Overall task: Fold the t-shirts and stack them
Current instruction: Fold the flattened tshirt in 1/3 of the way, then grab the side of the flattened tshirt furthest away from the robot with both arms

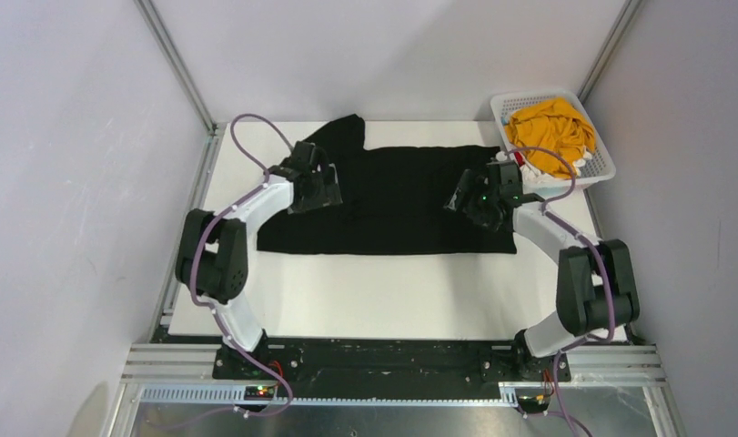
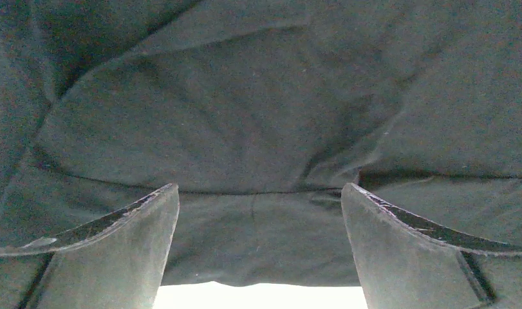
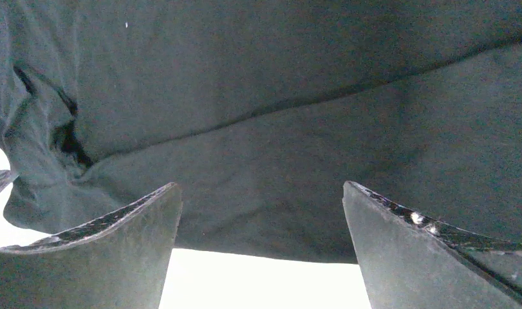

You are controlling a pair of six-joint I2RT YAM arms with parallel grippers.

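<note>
No writing, label, brand, number or sign can be read in any view. The black t-shirt (image 1: 392, 196) shows only plain fabric up close, and the white basket (image 1: 600, 146) is too small to make out any marking.

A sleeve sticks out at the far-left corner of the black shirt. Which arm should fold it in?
Left, probably. The left gripper hangs open over the left end of the black shirt, just beside that sleeve; the right gripper, also open, is over the opposite end by the basket.
</note>
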